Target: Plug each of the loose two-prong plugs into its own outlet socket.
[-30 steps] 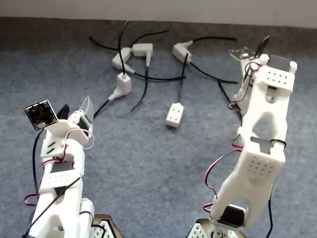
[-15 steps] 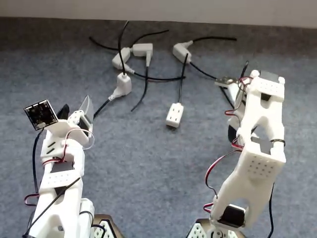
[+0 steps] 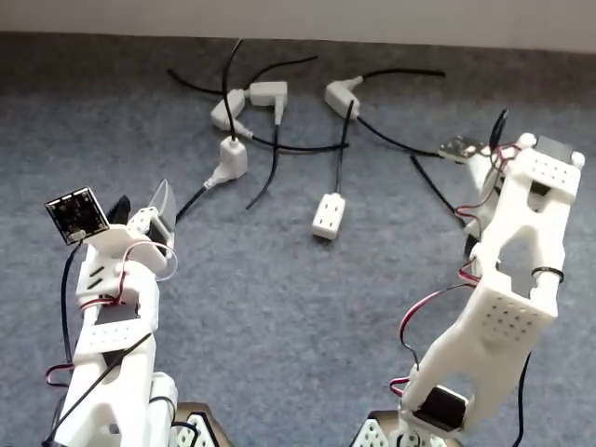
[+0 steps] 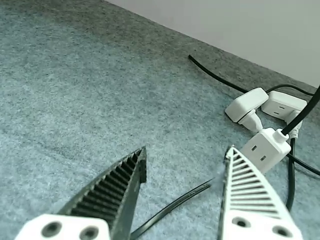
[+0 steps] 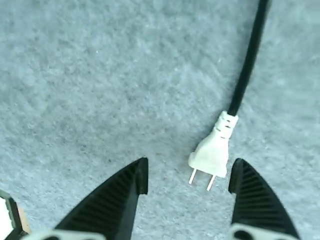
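A loose white two-prong plug (image 5: 212, 154) on a black cable (image 5: 249, 60) lies flat on the grey carpet. My right gripper (image 5: 190, 161) hovers open over it, with the plug between the fingers and closer to one of them. In the high view the right arm (image 3: 517, 233) stands at the right and covers that plug. A white outlet block (image 3: 327, 215) lies mid-carpet. My left gripper (image 4: 186, 150) is open and empty at the near left (image 3: 144, 200). Ahead of it lies a white socket end (image 4: 265, 150) with two slots.
Several white plugs and sockets on tangled black cables lie at the back: one (image 3: 233, 158), a pair (image 3: 228, 110) (image 3: 268, 91), and one (image 3: 342, 93). A pale wall runs along the carpet's far edge. Bare carpet spreads between the arms.
The right arm swung down from the back, first inward, then out to the right. The left arm and the plugs have stayed put.
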Available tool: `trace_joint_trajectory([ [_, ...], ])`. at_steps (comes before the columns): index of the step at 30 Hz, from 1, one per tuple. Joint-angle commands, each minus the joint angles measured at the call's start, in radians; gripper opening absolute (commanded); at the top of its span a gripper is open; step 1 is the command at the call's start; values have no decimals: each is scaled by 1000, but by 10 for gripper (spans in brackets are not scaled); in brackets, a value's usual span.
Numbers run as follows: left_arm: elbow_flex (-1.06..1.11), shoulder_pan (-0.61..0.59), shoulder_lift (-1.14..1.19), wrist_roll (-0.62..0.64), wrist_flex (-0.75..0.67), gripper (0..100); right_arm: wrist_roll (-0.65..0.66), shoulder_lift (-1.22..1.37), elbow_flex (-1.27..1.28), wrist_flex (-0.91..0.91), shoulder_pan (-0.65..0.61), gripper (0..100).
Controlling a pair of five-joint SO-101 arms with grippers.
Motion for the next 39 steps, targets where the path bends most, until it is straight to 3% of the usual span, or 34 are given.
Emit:
trace_joint_trajectory([
  [1, -2, 22, -8, 0, -21, 252, 55, -61, -82, 51, 7, 252],
  [21, -2, 19, -8, 0, -21, 252, 49, 125, -79, -101, 50, 252],
  [25, -2, 18, -8, 0, -21, 252, -38, 163, -77, -182, 50, 223],
  [39, -2, 16, -8, 0, -21, 252, -40, 303, -79, -193, 116, 206],
])
